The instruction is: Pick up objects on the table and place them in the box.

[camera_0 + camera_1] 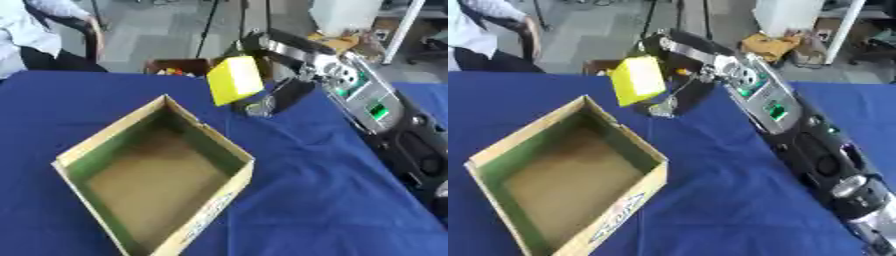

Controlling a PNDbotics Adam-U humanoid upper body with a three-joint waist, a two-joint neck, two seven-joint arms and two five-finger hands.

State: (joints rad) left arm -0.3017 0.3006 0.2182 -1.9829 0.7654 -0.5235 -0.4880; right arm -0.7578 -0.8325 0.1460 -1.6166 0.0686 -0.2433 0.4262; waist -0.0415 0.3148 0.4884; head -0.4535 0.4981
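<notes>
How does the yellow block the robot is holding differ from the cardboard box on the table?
The small yellow block is lifted off the table in the right hand; the large brown cardboard box rests on the blue cloth. The block looks closed and plain yellow; the box is open-topped, empty, with green inner walls. The block hangs tilted beyond the box's far corner, not over its opening. Both are box-shaped.

Clearance, for your reference:
- Box (223,150): open top, interior bare; your way in from above is free.
- Table (315,200): blue cloth right of the box is open.
- Right robot hand (262,75) with yellow block (234,80): hangs beyond the box's far corner.
- Right arm (798,130): bars the right side.
</notes>
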